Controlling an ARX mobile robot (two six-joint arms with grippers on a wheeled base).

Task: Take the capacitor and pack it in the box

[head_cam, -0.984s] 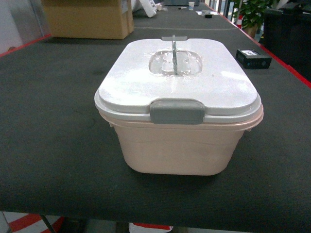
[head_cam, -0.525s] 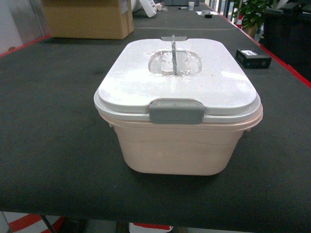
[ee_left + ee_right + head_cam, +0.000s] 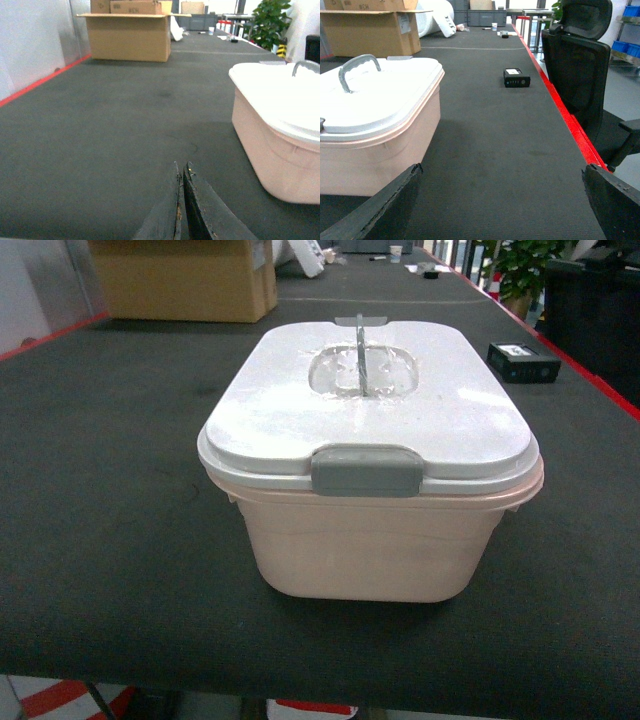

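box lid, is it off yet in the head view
No, the white lid sits flat on the pink box, with the grey front latch down over its rim.

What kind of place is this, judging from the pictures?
Probably a workshop or a test lab, not a home. A long dark work table with red edging carries a brown cardboard carton, a black office chair stands beside it, and blue storage bins sit on shelving behind.

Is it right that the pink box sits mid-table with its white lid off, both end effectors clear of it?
Not quite: the white lid is on the pink box, as the head view shows. The rest holds: the left end effector and the right end effector are clear of it.
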